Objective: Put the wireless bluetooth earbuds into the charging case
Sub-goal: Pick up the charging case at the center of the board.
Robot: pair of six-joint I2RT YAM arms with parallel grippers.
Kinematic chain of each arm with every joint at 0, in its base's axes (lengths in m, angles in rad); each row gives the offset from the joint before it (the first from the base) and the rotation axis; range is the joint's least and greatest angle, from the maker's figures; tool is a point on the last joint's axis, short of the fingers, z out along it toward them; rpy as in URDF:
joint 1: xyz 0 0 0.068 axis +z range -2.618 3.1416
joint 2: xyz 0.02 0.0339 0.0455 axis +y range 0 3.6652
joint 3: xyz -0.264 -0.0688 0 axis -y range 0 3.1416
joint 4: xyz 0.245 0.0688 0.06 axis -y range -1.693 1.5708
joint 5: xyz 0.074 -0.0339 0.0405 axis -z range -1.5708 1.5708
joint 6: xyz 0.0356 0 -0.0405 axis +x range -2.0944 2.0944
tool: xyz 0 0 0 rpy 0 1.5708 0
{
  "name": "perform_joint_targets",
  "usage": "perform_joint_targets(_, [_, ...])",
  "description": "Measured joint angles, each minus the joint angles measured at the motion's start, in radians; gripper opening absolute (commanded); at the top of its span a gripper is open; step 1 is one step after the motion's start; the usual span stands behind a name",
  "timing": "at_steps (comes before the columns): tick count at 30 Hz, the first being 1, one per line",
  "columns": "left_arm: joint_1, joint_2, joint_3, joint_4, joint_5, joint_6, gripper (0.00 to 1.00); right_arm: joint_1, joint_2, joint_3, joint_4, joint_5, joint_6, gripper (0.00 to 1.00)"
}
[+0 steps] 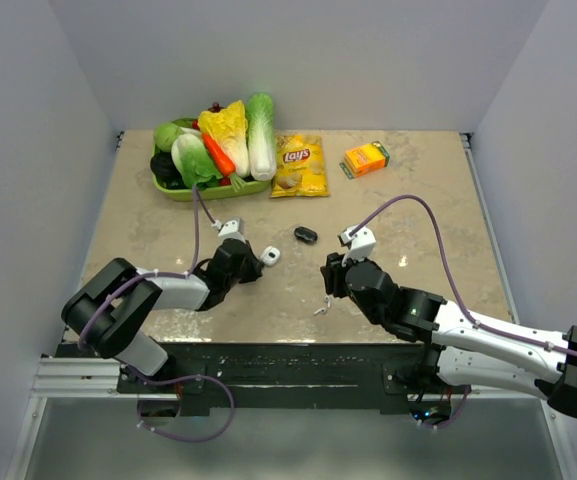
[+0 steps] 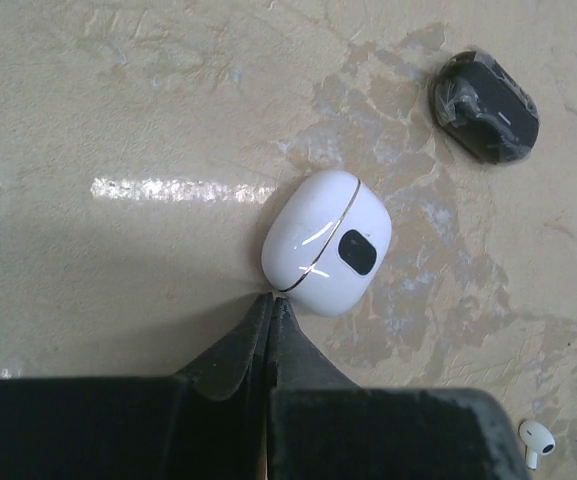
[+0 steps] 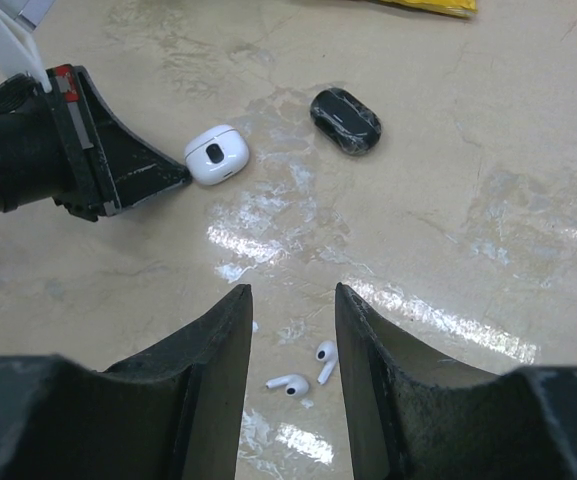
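Lying near the white case is a dark case, chips beyond

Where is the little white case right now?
Top view: the glossy white rounded case lies left of centre, right at the shut left pincer, with the black oval case beyond to its right.

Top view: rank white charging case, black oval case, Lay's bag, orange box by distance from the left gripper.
1. White charging case, beside the left gripper.
2. Black oval case, centre table.
3. Lay's bag, far centre.
4. Orange box, far right.
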Motion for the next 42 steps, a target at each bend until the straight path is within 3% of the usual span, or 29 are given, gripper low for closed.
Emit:
perform_joint_targets(6, [0.03, 0.038, 0.027, 0.019, 0.019, 0.001, 0.0, 0.0, 0.0, -0.002, -0.001, 0.0, 0.001, 0.43])
perform_joint_targets(13, [0.048, 0.093, 0.089, 0.02, 0.031, 0.031, 0.17, 0.0, 0.001, -0.002, -0.001, 0.0, 0.0, 0.43])
perform_joint_targets(16, [0.051, 0.113, 0.114, 0.019, 0.034, 0.036, 0.31, 0.0, 0.001, -0.002, -0.002, 0.001, -0.001, 0.43])
perform_joint_targets(17, [0.053, 0.114, 0.119, 0.017, 0.033, 0.037, 0.46, 0.0, 0.001, -0.002, -0.003, 0.001, -0.001, 0.43])
perform_joint_targets(20, [0.06, 0.107, 0.125, 0.018, 0.024, 0.037, 0.7, 0.0, 0.001, -0.002, -0.005, 0.002, -0.002, 0.44])
perform_joint_targets(21, [0.061, 0.097, 0.124, 0.011, 0.015, 0.036, 0.73, 0.0, 0.0, -0.002, -0.005, 0.002, -0.002, 0.44])
perform_joint_targets(28, [0.059, -0.022, 0.107, -0.099, -0.055, 0.062, 0.8, 0.0, -0.009, -0.002, -0.007, 0.004, -0.004, 0.45])
perform_joint_targets(34, [-0.047, -0.045, 0.159, -0.2, -0.146, 0.093, 0.8, 0.0, -0.012, -0.002, -0.008, 0.004, -0.004, 0.45])
perform_joint_targets(39, [-0.175, -0.028, 0.222, -0.236, -0.213, 0.093, 0.98, 0.0, -0.023, -0.002, -0.013, 0.004, -0.003, 0.45])
perform_joint_targets(42, [-0.218, 0.037, 0.307, -0.268, -0.248, 0.076, 1.0, 0.0, -0.043, -0.002, -0.014, 0.005, -0.003, 0.45])
